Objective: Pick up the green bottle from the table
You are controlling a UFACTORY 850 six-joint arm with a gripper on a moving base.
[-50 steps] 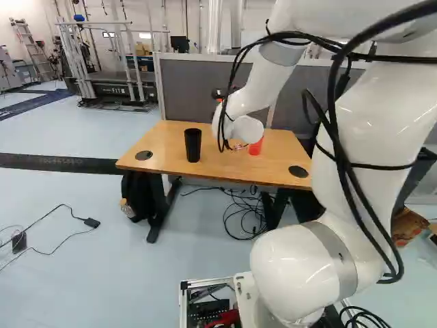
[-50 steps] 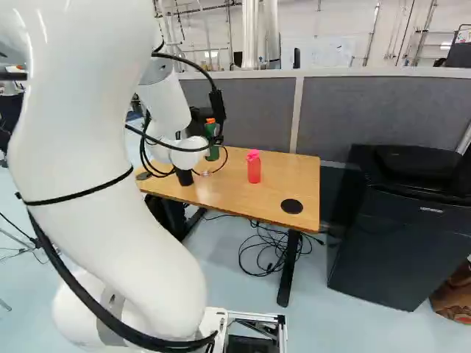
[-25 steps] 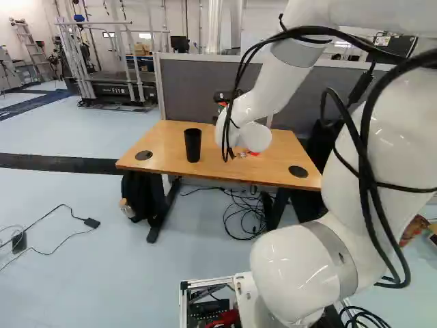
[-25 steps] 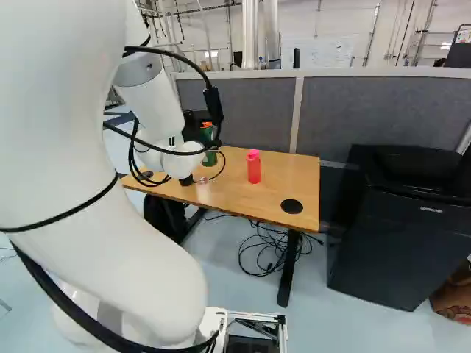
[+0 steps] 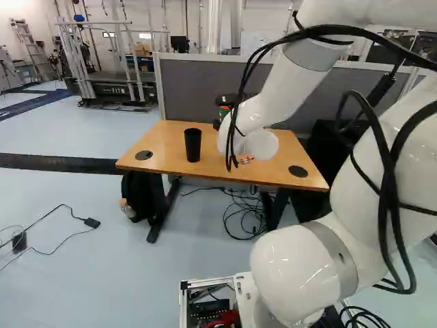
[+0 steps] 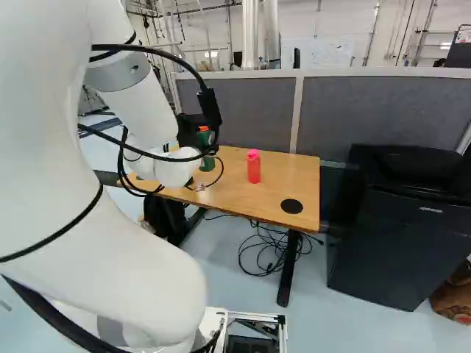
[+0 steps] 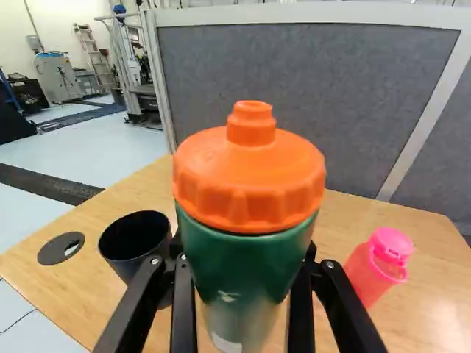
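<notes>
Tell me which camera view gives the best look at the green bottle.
The wrist view: the green bottle stands close up there, orange cap and body in plain sight. The right base view shows its cap and part of its body past the arm; the left base view, only a small patch.

Bright, even light fills the room — glints dot the white arm point(image 5: 293, 273), a pale sheen washes the worktop point(image 7: 441, 316), and the green bottle point(image 7: 243, 254) blurs low down.
</notes>
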